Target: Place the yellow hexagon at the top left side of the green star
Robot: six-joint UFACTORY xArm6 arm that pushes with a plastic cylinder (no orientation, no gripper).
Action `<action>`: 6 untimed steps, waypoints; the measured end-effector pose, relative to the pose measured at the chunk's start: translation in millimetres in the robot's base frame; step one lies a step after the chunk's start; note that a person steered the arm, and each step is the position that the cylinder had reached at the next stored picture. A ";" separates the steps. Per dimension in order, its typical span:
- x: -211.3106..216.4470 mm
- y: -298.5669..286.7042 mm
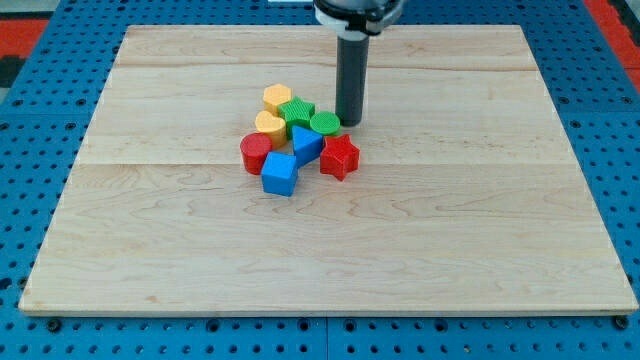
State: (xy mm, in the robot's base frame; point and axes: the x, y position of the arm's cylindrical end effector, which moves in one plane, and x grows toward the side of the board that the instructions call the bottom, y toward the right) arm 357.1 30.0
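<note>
The yellow hexagon [277, 98] sits at the top left of a tight cluster of blocks in the middle of the board. The green star [296, 112] touches it on its lower right. My tip [349, 122] stands at the right of the cluster, right beside a green round block [324, 124], about two block widths to the right of the green star. The rod [351, 80] rises straight up from the tip.
The cluster also holds a second yellow block [269, 125], a red round block [255, 153], a blue block [306, 142], a blue cube [280, 174] and a red star [340, 156]. The wooden board [150, 230] lies on a blue pegboard.
</note>
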 end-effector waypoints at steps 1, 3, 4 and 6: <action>-30.2 -23.9; -62.4 -98.5; -42.8 -151.4; -2.1 -126.6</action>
